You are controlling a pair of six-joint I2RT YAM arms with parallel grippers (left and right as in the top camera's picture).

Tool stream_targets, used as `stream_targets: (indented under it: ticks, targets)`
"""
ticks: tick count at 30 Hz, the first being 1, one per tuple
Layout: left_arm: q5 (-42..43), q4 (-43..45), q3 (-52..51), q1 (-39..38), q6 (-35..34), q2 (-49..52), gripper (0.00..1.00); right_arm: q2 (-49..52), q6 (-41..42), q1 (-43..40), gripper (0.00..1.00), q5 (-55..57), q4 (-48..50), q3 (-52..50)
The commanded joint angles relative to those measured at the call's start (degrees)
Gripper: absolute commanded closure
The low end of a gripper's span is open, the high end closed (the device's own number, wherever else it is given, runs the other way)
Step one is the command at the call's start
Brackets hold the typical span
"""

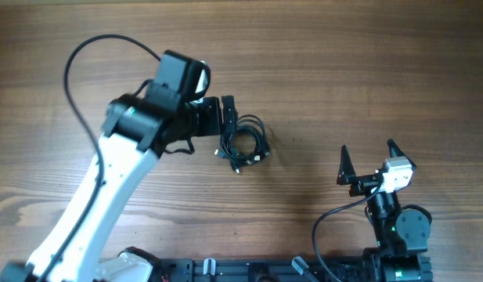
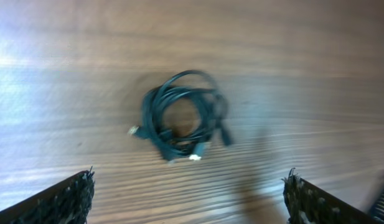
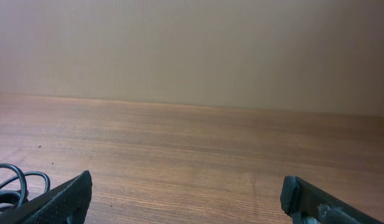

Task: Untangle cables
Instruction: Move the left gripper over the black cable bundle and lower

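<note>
The cables [image 1: 246, 144] lie as one tangled bundle of thin black loops on the wooden table, near its middle. Small plug ends stick out at the bundle's lower edge. My left gripper [image 1: 228, 127] is open, high above the bundle. In the left wrist view the bundle [image 2: 182, 115] lies ahead of the spread, empty fingers [image 2: 188, 199]; that view is blurred. My right gripper [image 1: 369, 160] is open and empty, well to the right of the bundle. The right wrist view shows its fingers [image 3: 188, 199] wide apart and a bit of the cables [image 3: 11, 183] at the far left.
The left arm's thick black wire [image 1: 77, 59] arcs over the table's upper left. The left arm [image 1: 108, 196] crosses the lower left. The arms' bases [image 1: 264, 270] sit along the front edge. A plain wall [image 3: 192, 50] rises beyond the table.
</note>
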Motion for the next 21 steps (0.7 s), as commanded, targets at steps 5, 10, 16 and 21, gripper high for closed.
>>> stream_targets:
  ticks: [5, 10, 16, 21]
  targets:
    - [3.0, -0.3, 0.5, -0.3, -2.2, 13.0, 0.00, -0.3, -0.7, -0.2, 0.00, 0.8, 0.2, 0.0]
    - [2.5, 2.4, 0.5, -0.3, -1.8, 15.8, 0.00, -0.3, -0.7, -0.2, 0.00, 0.8, 0.2, 0.0]
    - [2.0, 4.2, 0.5, -0.6, -1.2, 17.2, 0.00, -0.3, -0.7, -0.2, 0.00, 0.8, 0.2, 0.0]
    - [0.3, 5.9, 0.5, -0.5, 4.7, 21.6, 0.06, -0.3, -0.7, -0.2, 0.00, 0.8, 0.2, 0.0]
